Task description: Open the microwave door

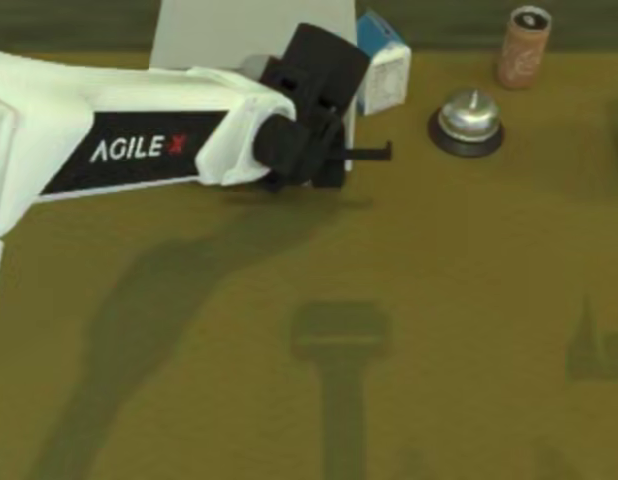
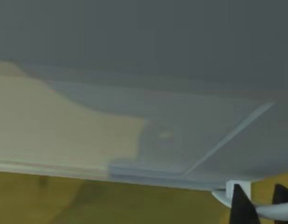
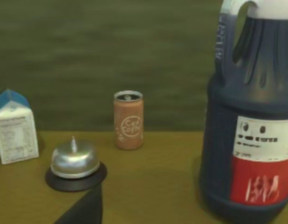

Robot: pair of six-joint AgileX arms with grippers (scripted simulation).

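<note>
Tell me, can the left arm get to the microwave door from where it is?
Probably yes. The left gripper is already right at the microwave door, its dark fingertips either side of the door's pale handle, and nothing stands between them. The right arm isn't in the top view.

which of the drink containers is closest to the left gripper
The blue-and-white milk carton: it stands right beside the left gripper at the microwave. The brown coffee can stands farther right, past the bell.
</note>
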